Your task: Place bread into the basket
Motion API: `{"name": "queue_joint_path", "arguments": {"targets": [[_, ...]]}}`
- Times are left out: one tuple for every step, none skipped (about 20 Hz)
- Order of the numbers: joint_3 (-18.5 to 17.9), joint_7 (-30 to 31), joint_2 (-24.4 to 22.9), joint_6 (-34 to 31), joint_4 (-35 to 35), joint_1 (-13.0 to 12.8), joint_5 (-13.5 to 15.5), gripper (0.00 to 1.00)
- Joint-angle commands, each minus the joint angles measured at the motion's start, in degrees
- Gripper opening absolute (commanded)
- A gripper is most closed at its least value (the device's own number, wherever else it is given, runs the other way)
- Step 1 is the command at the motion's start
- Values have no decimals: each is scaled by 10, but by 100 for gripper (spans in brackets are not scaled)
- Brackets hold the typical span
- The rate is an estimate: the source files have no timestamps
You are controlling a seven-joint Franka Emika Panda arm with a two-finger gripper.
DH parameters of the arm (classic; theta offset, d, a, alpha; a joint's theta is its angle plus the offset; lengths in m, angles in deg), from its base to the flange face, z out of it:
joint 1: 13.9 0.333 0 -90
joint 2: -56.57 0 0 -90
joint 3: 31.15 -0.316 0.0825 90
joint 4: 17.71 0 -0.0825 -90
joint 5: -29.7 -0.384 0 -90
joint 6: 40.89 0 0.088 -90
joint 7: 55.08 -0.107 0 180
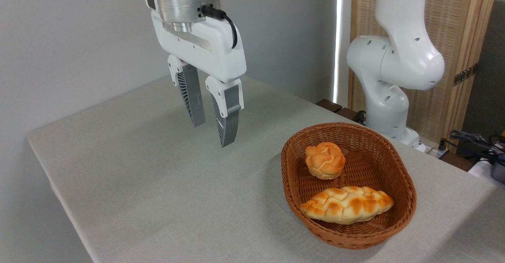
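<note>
Fixed cam: bread (346, 205) is lying flat in the basket (398, 168), near-side half, long axis running left-right across the basket's width, right tip angled slightly up and away. Small round bun (324, 160) sits just behind it, a small gap between them. Gripper (212, 132) hangs above the table (138, 184), well left of the basket, fingers pointing down, wide gap between them, nothing held. Arm base (388, 113) stands behind the basket.
</note>
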Motion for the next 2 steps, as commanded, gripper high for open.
{"name": "queue_joint_path", "arguments": {"targets": [[4, 6, 10, -21, -18, 6, -6, 100], [5, 1, 10, -22, -18, 15, -4, 100]]}}
